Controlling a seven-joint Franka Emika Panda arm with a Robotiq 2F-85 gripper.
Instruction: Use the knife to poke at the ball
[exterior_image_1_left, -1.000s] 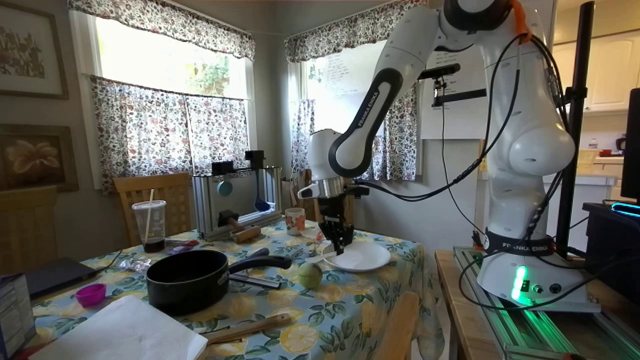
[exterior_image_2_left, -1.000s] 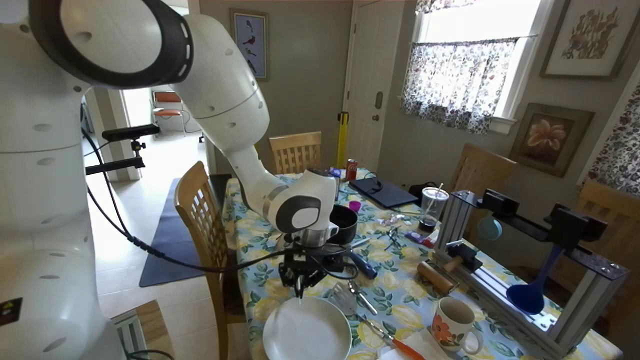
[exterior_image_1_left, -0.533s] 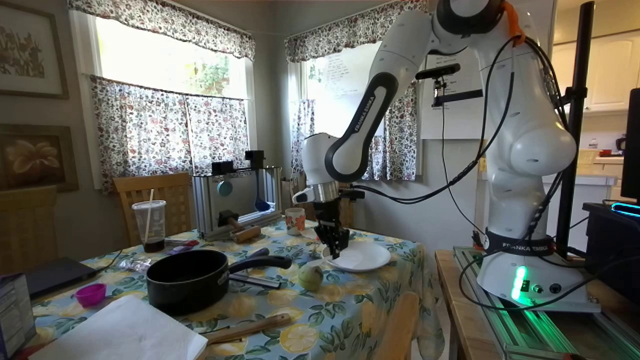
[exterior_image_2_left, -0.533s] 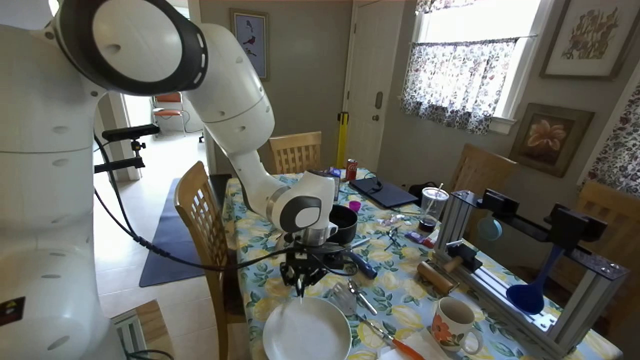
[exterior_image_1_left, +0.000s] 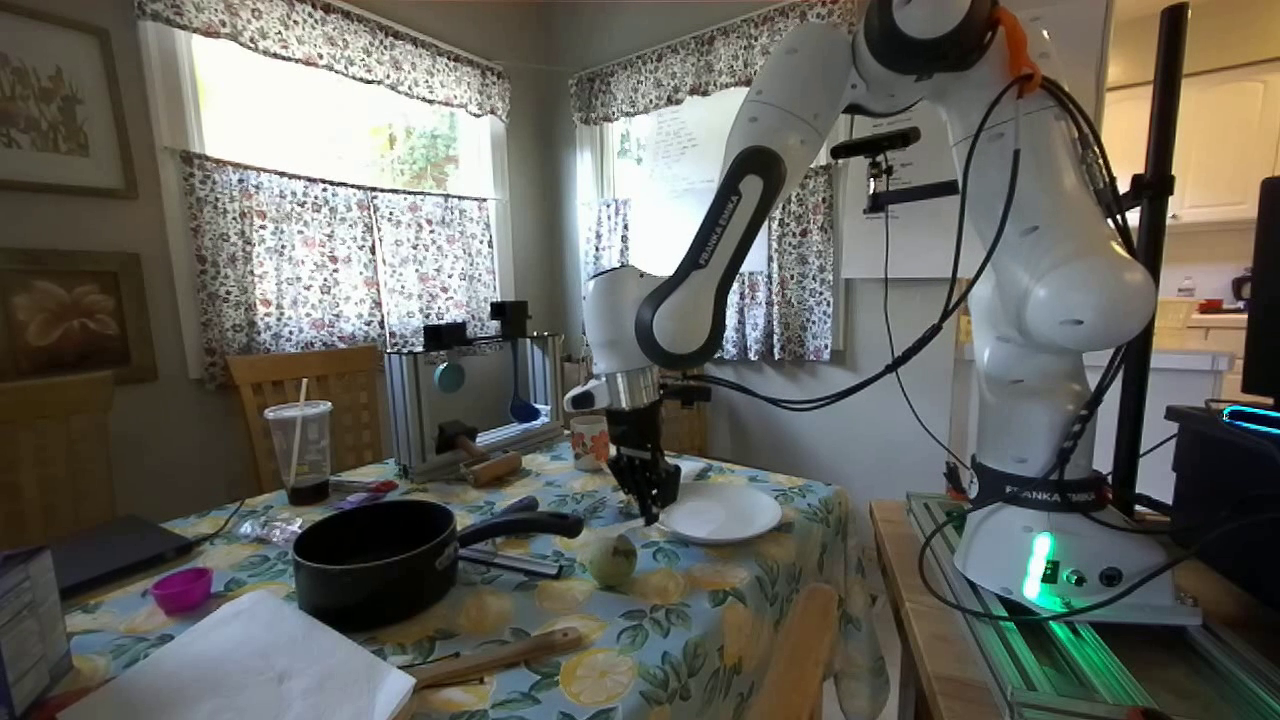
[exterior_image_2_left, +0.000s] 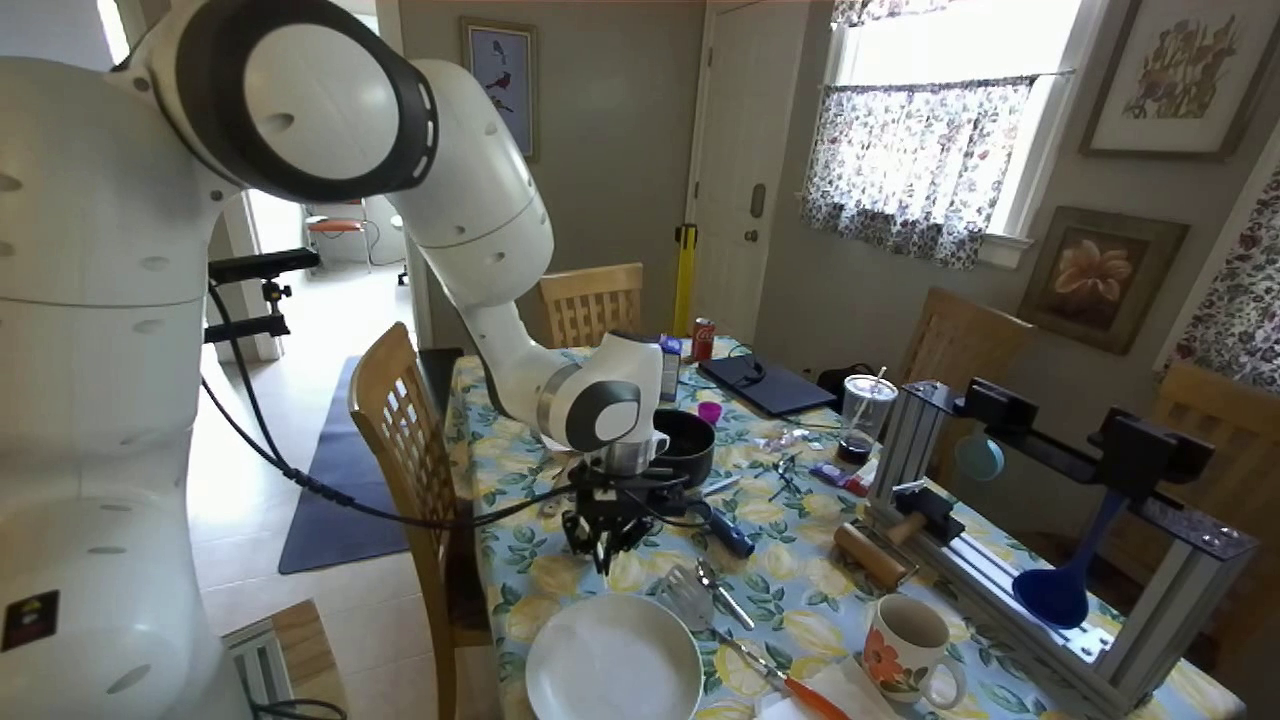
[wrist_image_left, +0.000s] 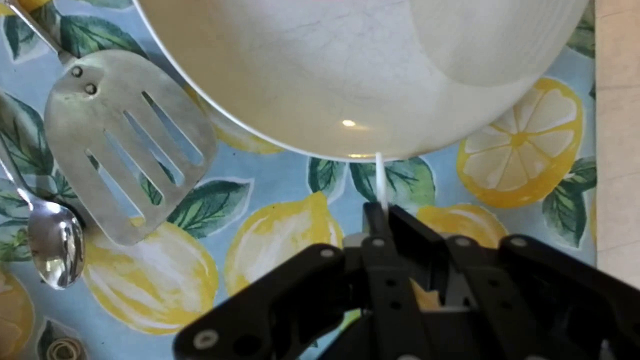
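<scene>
1. White and slender, the knife (wrist_image_left: 381, 180) is clamped in the black gripper (wrist_image_left: 383, 212), whose fingers are squeezed together on either side of it.
2. Seen from the wrist, one end of the knife pokes out between the fingertips and overlaps the rim of a white plate (wrist_image_left: 300, 85) (whether they touch, I cannot tell).
3. Pale yellow-green, the ball (exterior_image_1_left: 611, 560) sits, in an exterior view, on a blue tablecloth (exterior_image_1_left: 700, 640) printed with lemons, between the handle of a black saucepan (exterior_image_1_left: 380, 585) and the plate.
4. From that same angle, the knife's other end reaches to the top of the ball (too small there to show contact or a gap).
5. White with black trim, the robot arm (exterior_image_1_left: 715, 245) comes in from the right of that view, the gripper angled downward.
6. To the left of the plate, in the wrist view, a slotted metal spatula (wrist_image_left: 139, 154) and a shiny spoon (wrist_image_left: 57, 245) lie side by side.
7. Flowered in orange, a mug (exterior_image_2_left: 905, 655) stands near a metal frame (exterior_image_2_left: 1160, 600) in an exterior view; a blue ladle (exterior_image_2_left: 1050, 597) hangs from the frame.
8. Clear plastic, a cup (exterior_image_1_left: 315, 455) with a straw (exterior_image_1_left: 302, 392) holds dark liquid.
</scene>
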